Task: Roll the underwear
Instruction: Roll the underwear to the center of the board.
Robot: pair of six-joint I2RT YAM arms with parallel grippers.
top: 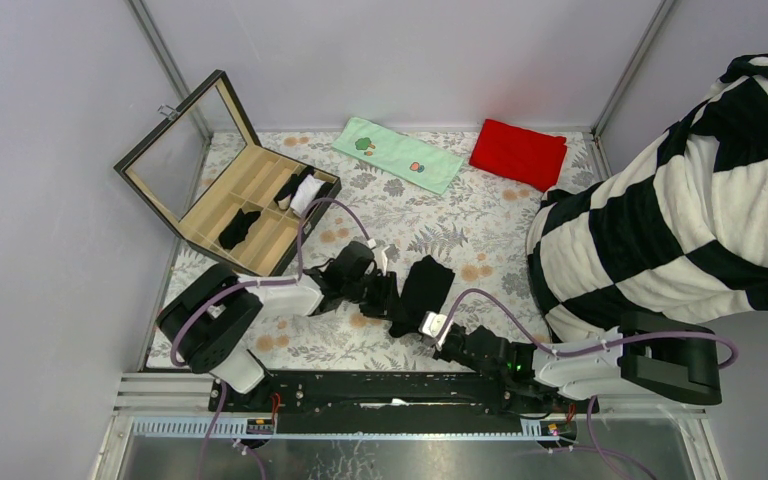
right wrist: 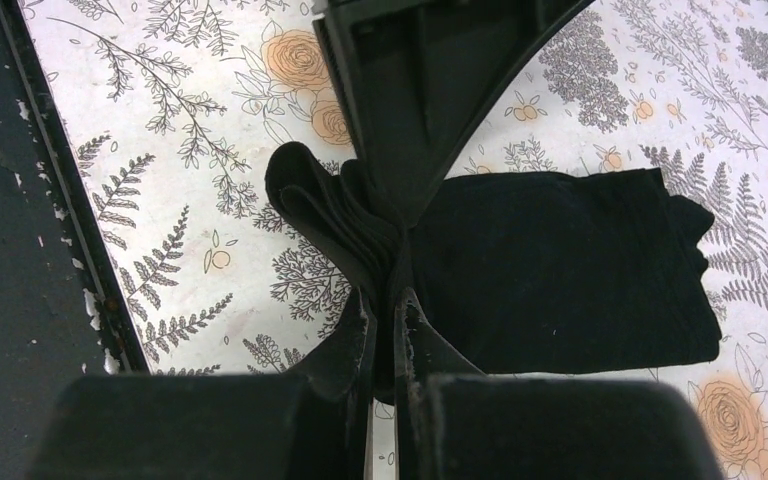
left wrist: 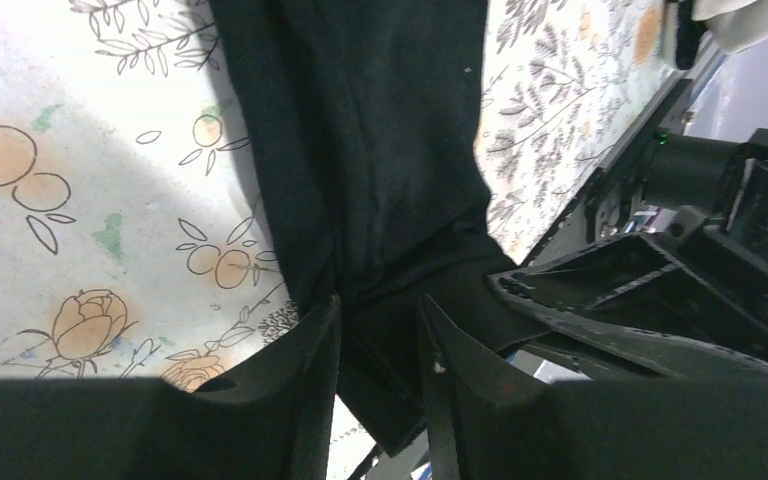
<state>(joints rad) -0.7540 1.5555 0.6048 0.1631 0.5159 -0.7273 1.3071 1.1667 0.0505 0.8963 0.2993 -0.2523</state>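
Plain black underwear point(top: 422, 290), matte thin knit, lies in the middle of the desk point(top: 480, 225) between the two arms. Far part is flat and roughly rectangular, near edge is gathered into pleats. Looks soft, light and floppy, with no stiffness. It likely won't slide much, but would sag and unroll if let go. Best hold is probably the gathered near edge, to start a tight roll. Right claw point(right wrist: 385, 320) is pinched tight on those pleats. Left claw point(left wrist: 380, 335) is slightly apart with cloth between its fingers. Cannot tell if it actually bites.
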